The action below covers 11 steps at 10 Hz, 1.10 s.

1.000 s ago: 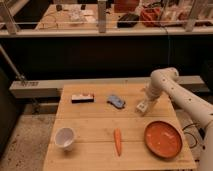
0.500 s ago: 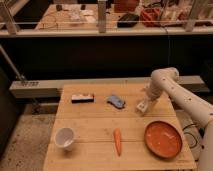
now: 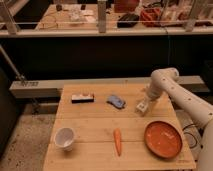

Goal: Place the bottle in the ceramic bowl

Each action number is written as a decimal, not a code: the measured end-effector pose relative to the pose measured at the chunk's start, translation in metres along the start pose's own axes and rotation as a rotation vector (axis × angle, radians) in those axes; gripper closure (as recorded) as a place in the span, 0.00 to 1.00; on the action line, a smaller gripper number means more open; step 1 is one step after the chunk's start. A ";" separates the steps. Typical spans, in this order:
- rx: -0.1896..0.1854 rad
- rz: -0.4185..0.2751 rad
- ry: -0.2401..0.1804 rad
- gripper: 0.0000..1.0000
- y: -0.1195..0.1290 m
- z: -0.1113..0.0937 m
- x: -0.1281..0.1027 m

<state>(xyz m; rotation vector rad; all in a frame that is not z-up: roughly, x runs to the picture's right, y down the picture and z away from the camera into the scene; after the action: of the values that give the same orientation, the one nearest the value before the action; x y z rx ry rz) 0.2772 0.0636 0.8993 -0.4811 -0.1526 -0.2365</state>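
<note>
While the gripper hangs open and empty, low over the right side of the wooden table, the bottle lies on its side a little to its left, in the table's upper middle. The bottle is small, bluish-grey and crumpled-looking. A wide, shallow orange-red bowl sits at lower right. A carrot, a white cup and a dark bar share the table.

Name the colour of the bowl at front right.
Orange-red bowl, camera view; gripper hangs behind it.
</note>
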 end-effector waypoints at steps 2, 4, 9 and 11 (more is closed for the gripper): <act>-0.001 -0.001 -0.002 0.20 0.000 0.001 0.000; -0.003 -0.003 -0.003 0.20 0.000 0.002 0.000; -0.007 -0.005 -0.006 0.20 0.001 0.004 0.001; -0.009 -0.005 -0.007 0.20 0.002 0.005 0.002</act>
<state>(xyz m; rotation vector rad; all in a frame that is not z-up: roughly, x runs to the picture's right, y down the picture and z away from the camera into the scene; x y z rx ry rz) 0.2787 0.0672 0.9033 -0.4903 -0.1601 -0.2405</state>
